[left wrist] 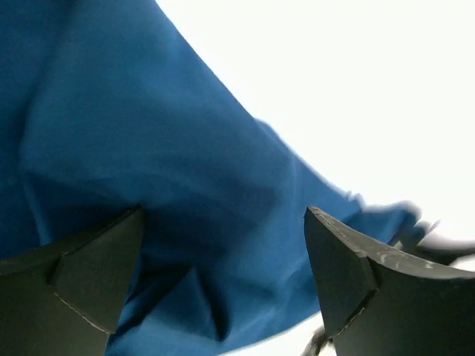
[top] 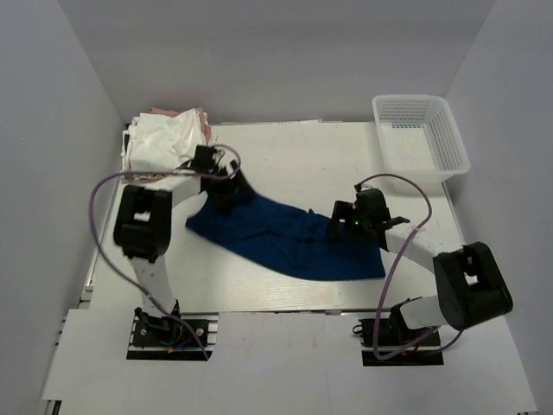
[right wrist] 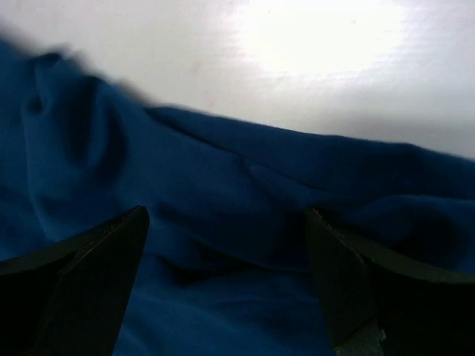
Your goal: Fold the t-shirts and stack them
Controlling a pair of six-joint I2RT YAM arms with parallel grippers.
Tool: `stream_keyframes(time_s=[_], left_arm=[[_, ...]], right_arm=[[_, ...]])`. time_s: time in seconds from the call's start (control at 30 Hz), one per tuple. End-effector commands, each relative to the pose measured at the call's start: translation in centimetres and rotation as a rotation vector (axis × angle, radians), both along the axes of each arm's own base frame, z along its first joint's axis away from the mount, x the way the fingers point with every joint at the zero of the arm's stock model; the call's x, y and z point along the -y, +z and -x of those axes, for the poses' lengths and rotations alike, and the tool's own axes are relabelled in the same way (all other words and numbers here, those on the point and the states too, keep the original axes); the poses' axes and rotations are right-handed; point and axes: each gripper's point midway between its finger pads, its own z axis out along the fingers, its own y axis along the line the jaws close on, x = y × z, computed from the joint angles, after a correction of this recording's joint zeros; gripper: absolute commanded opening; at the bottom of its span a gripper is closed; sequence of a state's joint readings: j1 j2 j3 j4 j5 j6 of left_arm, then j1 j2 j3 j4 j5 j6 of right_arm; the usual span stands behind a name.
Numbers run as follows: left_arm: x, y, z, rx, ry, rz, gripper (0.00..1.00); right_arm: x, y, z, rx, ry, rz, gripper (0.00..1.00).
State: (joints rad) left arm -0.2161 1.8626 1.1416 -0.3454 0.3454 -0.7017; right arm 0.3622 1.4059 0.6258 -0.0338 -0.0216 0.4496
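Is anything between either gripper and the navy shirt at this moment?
Nothing visible does. The left gripper and right gripper both hang open directly over the navy shirt, with only its cloth showing between the jaws.

I drive two robot arms, the left arm (top: 143, 226) and the right arm (top: 467, 290), both made of chunky black joints and white tubes on small black base plates (top: 164, 333). A thin purple cable (top: 93, 203) runs along the left one, and another purple cable (top: 390, 259) runs along the right, where a tiny green light (top: 352, 222) glows. Up close, my fingers (left wrist: 70, 289) are dark grey wedges with pointed tips.
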Motion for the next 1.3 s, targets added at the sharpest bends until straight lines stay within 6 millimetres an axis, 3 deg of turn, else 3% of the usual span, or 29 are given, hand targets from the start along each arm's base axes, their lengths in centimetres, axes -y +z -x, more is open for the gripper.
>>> stream_keyframes(time_s=[0.0,0.03,0.07,0.1,0.13,0.17,0.2,0.23,0.27,0.3,0.33,0.4,0.43,0.5,0.53,0.73,0.8,0.83,0.87,0.97,1.0,1.1,1.13,1.2,1.23,1.27], left_arm=[[4.0,-4.2,-6.1,0.078,-0.141,-0.046,1.00],[4.9,-4.9,-7.6,0.090,-0.158,-0.059,1.00],[6.9,-1.6,-12.6,0.203,-0.159,-0.042,1.00],[7.6,-6.8,-11.9,0.067,-0.182,-0.064,1.00],[8.3,-7.3,-13.6,0.068,-0.188,-0.054,1.00],[9.9,-2.8,-18.6,0.214,-0.182,-0.021,1.00],[11.0,-6.8,-19.0,0.179,-0.193,-0.014,1.00],[12.0,-4.9,-21.2,0.260,-0.170,0.034,1.00],[12.6,-5.4,-21.9,0.282,-0.147,0.072,1.00],[13.5,-3.9,-24.1,0.409,-0.118,0.133,1.00],[13.6,-5.4,-24.0,0.401,-0.088,0.162,1.00],[14.2,-5.9,-25.0,0.401,-0.027,0.228,1.00],[14.6,-3.1,-26.9,0.480,-0.021,0.246,1.00],[14.7,-5.7,-26.9,0.466,0.004,0.271,1.00],[14.7,-5.1,-26.9,0.487,0.003,0.279,1.00],[15.5,-0.4,-27.7,0.590,-0.027,0.333,1.00],[15.7,0.8,-27.3,0.601,-0.051,0.343,1.00],[15.6,1.9,-27.2,0.615,-0.057,0.340,1.00],[15.7,5.1,-27.2,0.657,-0.074,0.352,1.00],[16.0,9.9,-26.8,0.735,-0.113,0.320,1.00],[15.6,14.1,-26.7,0.802,-0.116,0.308,1.00],[14.7,19.7,-25.8,0.877,-0.109,0.283,1.00],[14.2,24.9,-24.8,0.955,-0.107,0.286,1.00],[13.4,28.3,-23.5,0.991,-0.113,0.259,1.00],[12.8,31.9,-22.1,1.049,-0.125,0.249,1.00],[12.7,32.1,-21.1,1.024,-0.142,0.251,1.00]], right_arm=[[-1.0,-2.8,7.9,-0.229,0.097,-0.023,0.90],[-1.4,-2.5,9.0,-0.246,0.140,-0.018,0.90],[-2.0,-2.2,10.0,-0.274,0.181,-0.012,0.90],[-2.2,-2.2,11.3,-0.310,0.217,0.004,0.90],[-2.8,-1.8,11.9,-0.317,0.262,-0.002,0.90],[-2.9,-1.8,12.9,-0.345,0.297,0.003,0.90],[-4.2,-1.5,14.1,-0.349,0.368,-0.014,0.90],[-4.7,-1.2,15.5,-0.391,0.408,-0.036,0.90],[-5.4,-0.9,16.6,-0.421,0.445,-0.068,0.90],[-6.2,-0.8,18.0,-0.427,0.522,-0.070,0.90],[-6.5,-0.8,18.7,-0.441,0.556,-0.075,0.90],[-6.7,-0.8,21.0,-0.456,0.688,-0.060,0.90],[-6.9,-0.7,21.9,-0.466,0.728,-0.062,0.90],[-7.2,-0.7,23.5,-0.486,0.804,-0.089,0.90],[-7.4,-0.7,23.9,-0.478,0.828,-0.089,0.90],[-10.7,1.6,23.0,-0.294,0.999,-0.091,0.90],[-10.8,2.0,21.9,-0.243,0.971,-0.044,0.90],[-11.2,2.8,21.2,-0.208,0.962,-0.040,0.90],[-11.0,2.8,20.1,-0.174,0.914,-0.003,0.90],[-11.2,5.1,17.7,-0.061,0.788,0.010,0.90],[-11.2,6.7,17.4,-0.006,0.769,-0.024,0.90],[-11.2,7.9,17.3,0.053,0.735,-0.080,0.90],[-11.6,9.3,17.4,0.093,0.738,-0.135,0.90],[-11.1,8.5,17.9,0.088,0.739,-0.137,0.90],[-10.8,8.2,17.8,0.091,0.732,-0.126,0.90],[-10.3,7.9,18.0,0.084,0.734,-0.112,0.90]])
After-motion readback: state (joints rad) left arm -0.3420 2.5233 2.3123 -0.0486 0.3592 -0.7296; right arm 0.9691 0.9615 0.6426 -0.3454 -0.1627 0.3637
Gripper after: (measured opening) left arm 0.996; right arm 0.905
